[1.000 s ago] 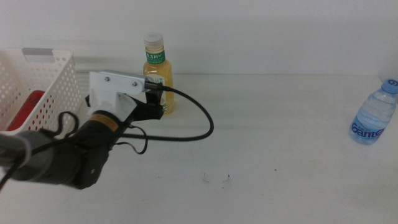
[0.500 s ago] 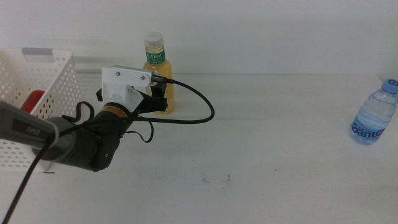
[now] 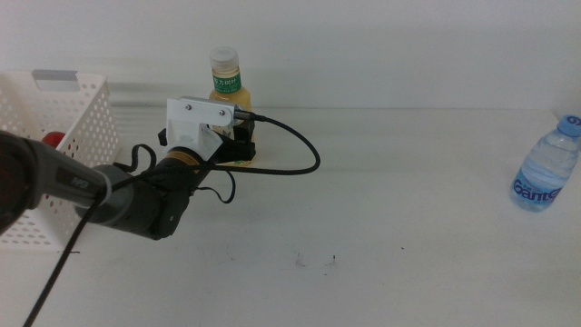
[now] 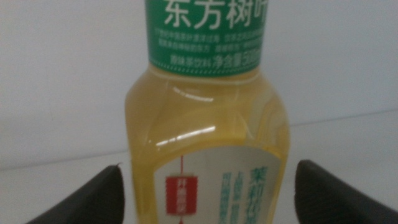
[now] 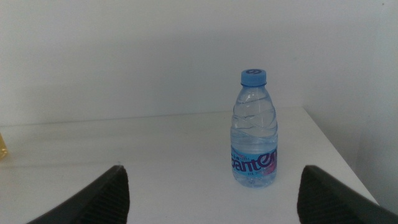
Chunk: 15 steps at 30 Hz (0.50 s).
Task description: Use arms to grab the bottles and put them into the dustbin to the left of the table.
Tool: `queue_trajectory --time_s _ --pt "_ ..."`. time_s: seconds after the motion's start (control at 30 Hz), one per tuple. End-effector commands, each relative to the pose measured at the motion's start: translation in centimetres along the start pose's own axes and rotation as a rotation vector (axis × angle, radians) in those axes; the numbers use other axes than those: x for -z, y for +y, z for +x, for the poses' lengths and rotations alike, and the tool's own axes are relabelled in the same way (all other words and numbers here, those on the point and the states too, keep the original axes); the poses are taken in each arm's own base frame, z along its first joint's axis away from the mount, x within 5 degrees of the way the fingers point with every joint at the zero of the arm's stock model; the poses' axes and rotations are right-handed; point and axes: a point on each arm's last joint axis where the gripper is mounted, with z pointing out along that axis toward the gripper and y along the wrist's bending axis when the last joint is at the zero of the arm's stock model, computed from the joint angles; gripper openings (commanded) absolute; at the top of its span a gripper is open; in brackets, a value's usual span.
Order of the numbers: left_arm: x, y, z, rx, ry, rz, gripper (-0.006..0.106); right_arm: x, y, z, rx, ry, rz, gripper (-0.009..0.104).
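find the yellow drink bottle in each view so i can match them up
Middle view: yellow drink bottle upright at the table's far edge, behind the left hand.
Left wrist view: fills the centre, between that hand's open jaws.
Right wrist view: only a yellow sliver at the far left edge.
Shared landmark: its green label.

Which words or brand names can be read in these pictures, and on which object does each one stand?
"东方树叶": green label of the yellow-drink bottle, between the open left tool.
Small white lines below it: blurred, only partly readable.
Red mark and green characters on its lower label: too blurred.
"ganten": blue label of the water bottle.
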Motion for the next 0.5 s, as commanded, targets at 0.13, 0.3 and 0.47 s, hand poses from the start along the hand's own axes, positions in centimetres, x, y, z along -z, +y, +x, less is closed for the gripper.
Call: queue_trajectory --time_s 0.13,0.3,0.47 --pt "-1.8 0.5 0.6 0.025 -0.020 -0.031 0.094 0.0 -0.1 0.0 0.004 -0.012 0.008 0.093" --pt "-3.2 1.2 1.0 0.025 -0.033 -0.039 0.094 0.0 -0.1 0.0 0.004 -0.012 0.008 0.093" --pt "-4.5 1.5 1.4 0.018 -0.024 -0.037 0.094 0.0 -0.1 0.0 0.004 -0.012 0.008 0.093"
